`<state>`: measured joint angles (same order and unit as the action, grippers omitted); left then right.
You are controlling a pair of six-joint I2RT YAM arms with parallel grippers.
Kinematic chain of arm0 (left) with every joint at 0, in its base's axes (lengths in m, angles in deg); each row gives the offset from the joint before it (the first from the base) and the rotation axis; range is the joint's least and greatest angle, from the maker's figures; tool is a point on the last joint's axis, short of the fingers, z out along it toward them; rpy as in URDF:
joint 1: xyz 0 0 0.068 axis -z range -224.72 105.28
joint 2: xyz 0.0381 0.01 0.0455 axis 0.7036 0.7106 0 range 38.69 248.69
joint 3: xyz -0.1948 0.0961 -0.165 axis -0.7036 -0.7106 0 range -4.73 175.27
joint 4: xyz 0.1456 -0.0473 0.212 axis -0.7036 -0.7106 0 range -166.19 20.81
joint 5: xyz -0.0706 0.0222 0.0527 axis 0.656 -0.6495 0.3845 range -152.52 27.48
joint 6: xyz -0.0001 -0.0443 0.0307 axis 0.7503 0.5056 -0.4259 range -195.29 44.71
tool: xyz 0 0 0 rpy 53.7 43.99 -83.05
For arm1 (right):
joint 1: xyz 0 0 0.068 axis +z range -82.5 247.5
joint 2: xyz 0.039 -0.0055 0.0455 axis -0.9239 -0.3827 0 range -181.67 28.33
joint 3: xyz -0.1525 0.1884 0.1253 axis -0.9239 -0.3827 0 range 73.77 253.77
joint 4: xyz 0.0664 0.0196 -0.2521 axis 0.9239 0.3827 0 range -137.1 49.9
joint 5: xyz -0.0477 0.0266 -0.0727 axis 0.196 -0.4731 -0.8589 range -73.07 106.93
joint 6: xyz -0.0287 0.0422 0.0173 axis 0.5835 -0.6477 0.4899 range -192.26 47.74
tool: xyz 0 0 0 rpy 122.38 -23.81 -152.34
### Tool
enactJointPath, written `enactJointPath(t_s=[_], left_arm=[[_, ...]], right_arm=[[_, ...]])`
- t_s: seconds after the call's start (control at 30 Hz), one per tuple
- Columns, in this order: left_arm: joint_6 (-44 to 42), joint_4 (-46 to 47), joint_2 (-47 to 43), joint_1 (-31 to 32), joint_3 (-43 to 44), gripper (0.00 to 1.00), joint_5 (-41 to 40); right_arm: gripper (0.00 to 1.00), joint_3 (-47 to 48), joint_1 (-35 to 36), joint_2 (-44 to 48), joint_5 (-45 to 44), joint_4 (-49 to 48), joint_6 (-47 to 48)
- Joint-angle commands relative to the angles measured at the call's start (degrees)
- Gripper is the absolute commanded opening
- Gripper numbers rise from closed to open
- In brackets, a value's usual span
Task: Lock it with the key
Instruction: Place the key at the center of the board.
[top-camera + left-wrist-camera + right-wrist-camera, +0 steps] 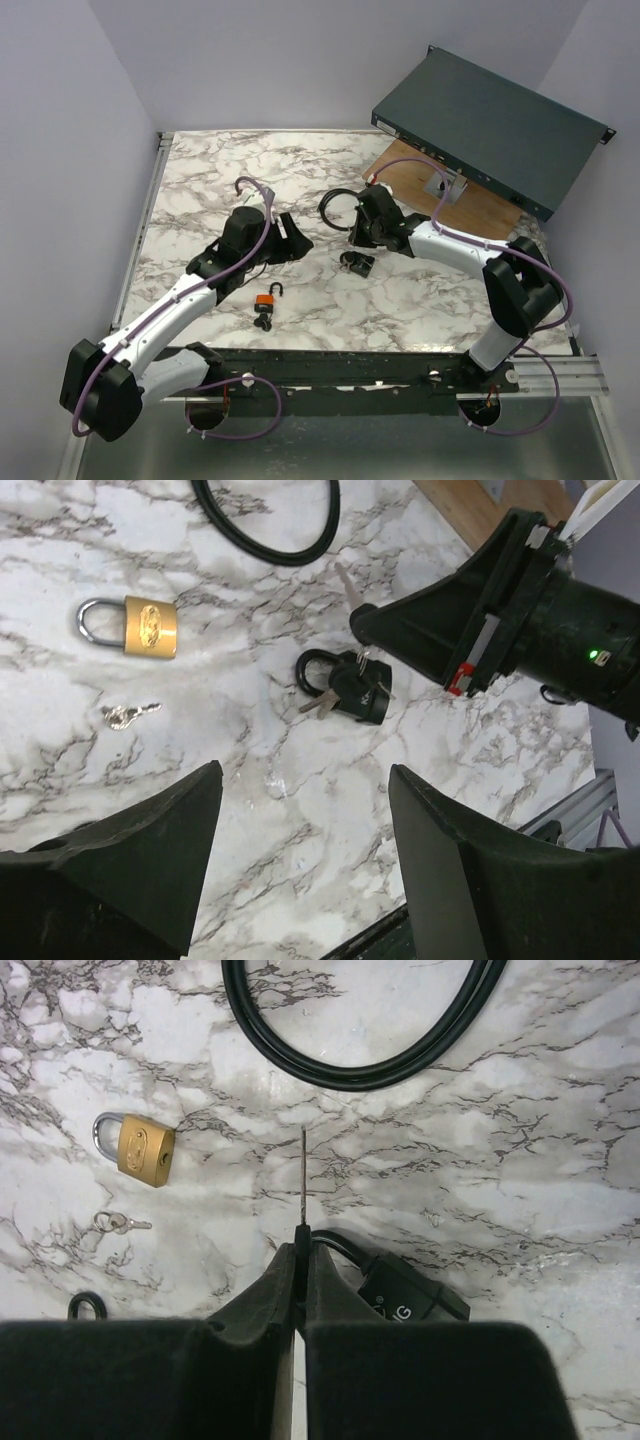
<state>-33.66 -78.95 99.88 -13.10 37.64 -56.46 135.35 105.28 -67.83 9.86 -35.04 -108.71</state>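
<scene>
Looking down from above, my right gripper hovers beside the small black padlock. Through the left wrist, my left gripper gapes wide and empty, free to steady that lock. Through the right wrist, closed fingers pinch the thin silver key blade-outward for insertion.

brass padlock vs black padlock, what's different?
The brass padlock has a silver shackle; the black padlock has a black one. Some loose keys lie near the brass padlock, not touching; the black padlock has keys against its body. Both lie on the table.
</scene>
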Motion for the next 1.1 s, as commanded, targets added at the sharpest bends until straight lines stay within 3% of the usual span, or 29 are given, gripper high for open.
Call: enactJointPath(t_s=[0.0,0.2,0.37,0.67,0.9,1.07], left_arm=[[0.9,-2.8,-3.9,-0.4,-2.6,0.67,-0.8],[2.6,-4.1,-6.1,-0.5,-4.4,0.67,-1.7],[2.9,-6.2,-7.9,-0.8,-5.7,0.67,-3.9],[8.1,-12.9,-12.0,-2.8,-8.4,0.68,-11.2],[17.3,-21.8,-16.9,-3.7,-12.9,0.68,-19.4],[21.1,-23.2,-16.2,-3.7,-15.8,0.69,-19.6]], right_arm=[[0.09,1.1,-0.1,-0.7,-2.2,-1.3,-0.1],[0.38,0.6,0.0,-0.2,-1.9,-1.2,-0.2],[0.50,0.1,0.0,1.8,-2.7,-0.1,0.0],[0.54,-1.8,2.5,6.1,-1.4,0.6,-0.5],[0.55,-4.2,4.4,8.7,-0.3,-0.1,-1.8],[0.55,-6.3,4.8,10.3,0.7,-1.2,-2.4]])
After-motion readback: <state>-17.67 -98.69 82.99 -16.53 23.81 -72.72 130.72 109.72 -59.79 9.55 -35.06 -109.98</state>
